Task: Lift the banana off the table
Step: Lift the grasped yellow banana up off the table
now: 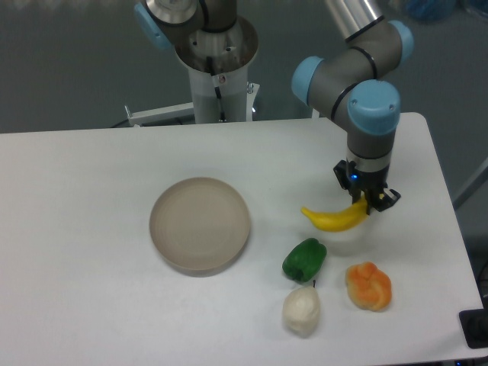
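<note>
The gripper was clenched on the right end of the banana — its long axis ran leftward from the claw, well above the table, beside the green pepper.

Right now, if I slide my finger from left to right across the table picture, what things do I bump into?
plate → white vegetable → green pepper → banana → orange fruit
</note>
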`<state>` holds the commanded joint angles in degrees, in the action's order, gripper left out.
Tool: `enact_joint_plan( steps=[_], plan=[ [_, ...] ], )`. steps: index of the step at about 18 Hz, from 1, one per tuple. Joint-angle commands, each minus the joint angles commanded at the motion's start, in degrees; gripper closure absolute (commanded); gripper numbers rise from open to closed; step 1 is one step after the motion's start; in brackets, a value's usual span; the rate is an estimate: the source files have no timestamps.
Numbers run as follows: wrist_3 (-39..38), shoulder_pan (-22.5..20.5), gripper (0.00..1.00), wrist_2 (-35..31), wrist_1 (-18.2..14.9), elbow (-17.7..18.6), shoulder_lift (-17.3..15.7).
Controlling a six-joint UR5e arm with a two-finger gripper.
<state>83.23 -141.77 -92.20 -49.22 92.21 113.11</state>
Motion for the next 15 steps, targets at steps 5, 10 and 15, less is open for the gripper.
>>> enact_joint_plan(
  steps=[5, 10, 15],
  plan=[
    [-2.72, 1.85, 0.68, -0.17, -0.09, -5.45, 2.99],
    [-3.69, 2.20, 0.68, -0.26, -0.18, -7.66, 4.22],
    [-3.60, 2.20, 0.68, -0.26, -0.09, -8.01, 4.40]
  ],
)
